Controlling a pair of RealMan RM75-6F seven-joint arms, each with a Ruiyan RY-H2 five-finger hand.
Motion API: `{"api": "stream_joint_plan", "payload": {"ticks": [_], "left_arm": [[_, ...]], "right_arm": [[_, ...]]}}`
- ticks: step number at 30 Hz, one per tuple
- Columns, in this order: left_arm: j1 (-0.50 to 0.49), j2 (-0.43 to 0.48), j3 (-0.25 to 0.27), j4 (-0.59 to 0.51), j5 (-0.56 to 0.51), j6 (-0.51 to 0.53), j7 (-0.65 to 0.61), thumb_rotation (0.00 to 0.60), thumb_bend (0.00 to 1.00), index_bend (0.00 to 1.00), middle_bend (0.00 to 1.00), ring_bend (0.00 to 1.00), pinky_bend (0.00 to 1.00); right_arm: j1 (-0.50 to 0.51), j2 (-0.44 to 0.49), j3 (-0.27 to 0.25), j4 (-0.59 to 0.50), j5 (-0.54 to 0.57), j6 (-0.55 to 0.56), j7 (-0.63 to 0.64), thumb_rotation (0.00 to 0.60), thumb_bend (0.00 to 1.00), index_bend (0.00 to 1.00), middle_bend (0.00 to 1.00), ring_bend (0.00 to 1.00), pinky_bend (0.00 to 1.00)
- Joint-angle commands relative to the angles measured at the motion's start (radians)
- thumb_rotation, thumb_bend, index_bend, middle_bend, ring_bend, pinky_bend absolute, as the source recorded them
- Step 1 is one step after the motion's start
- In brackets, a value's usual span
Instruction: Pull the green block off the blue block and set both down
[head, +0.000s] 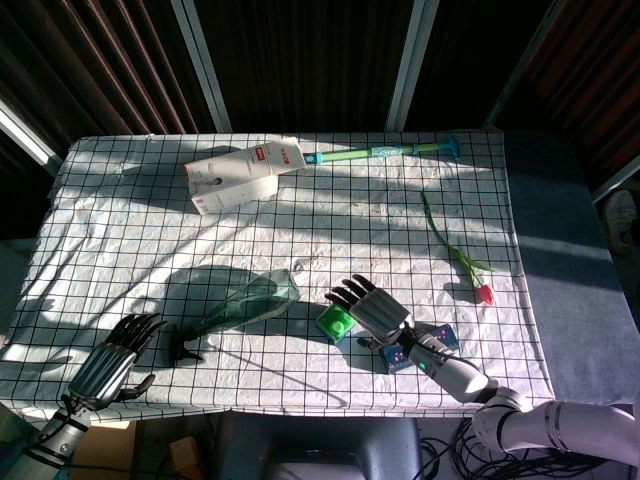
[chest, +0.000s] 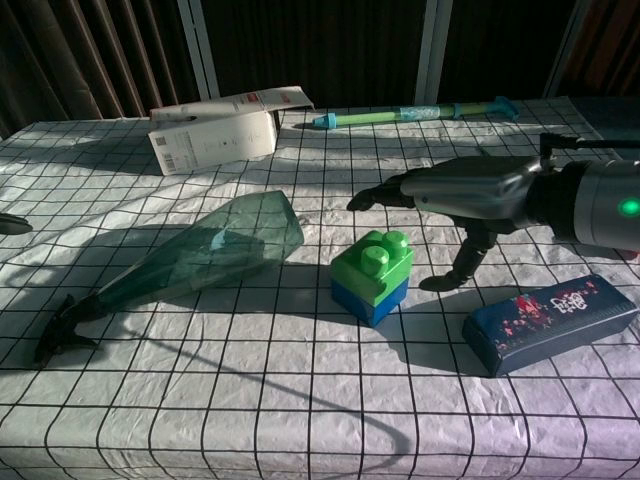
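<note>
A green block sits stacked on a blue block near the table's front middle; in the head view the green block shows with only a sliver of blue under it. My right hand hovers open just right of and above the stack, fingers stretched out, thumb pointing down, touching nothing; the head view shows the right hand beside the block. My left hand hangs open at the table's front left corner, far from the blocks, holding nothing.
A green glass bottle lies on its side left of the blocks. A dark blue box lies to their right. A white carton and a teal stick lie at the back, a tulip at the right.
</note>
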Motion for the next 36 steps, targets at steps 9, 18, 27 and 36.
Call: {"api": "stream_joint_plan", "payload": {"ticks": [9, 18, 27, 36], "left_arm": [[-0.003, 0.007, 0.002, 0.001, -0.004, -0.011, -0.005, 0.600, 0.33, 0.00, 0.00, 0.00, 0.00], [-0.001, 0.013, 0.002, 0.001, -0.007, -0.009, -0.007, 0.600, 0.33, 0.00, 0.00, 0.00, 0.00], [-0.001, 0.017, 0.002, 0.006, -0.008, -0.009, -0.019, 0.600, 0.33, 0.00, 0.00, 0.00, 0.00], [-0.009, 0.031, 0.007, 0.023, 0.004, -0.011, -0.121, 0.600, 0.34, 0.00, 0.00, 0.00, 0.00]], "right_arm": [[0.038, -0.053, -0.013, 0.041, 0.045, -0.009, -0.017, 0.600, 0.33, 0.17, 0.18, 0.00, 0.00], [0.062, -0.091, -0.019, 0.065, 0.085, -0.001, -0.046, 0.600, 0.33, 0.21, 0.20, 0.02, 0.00], [0.073, -0.113, -0.028, 0.083, 0.121, 0.025, -0.076, 0.600, 0.34, 0.50, 0.38, 0.20, 0.08], [0.048, -0.115, -0.043, 0.083, 0.023, 0.123, -0.060, 0.600, 0.37, 0.89, 0.67, 0.50, 0.26]]}}
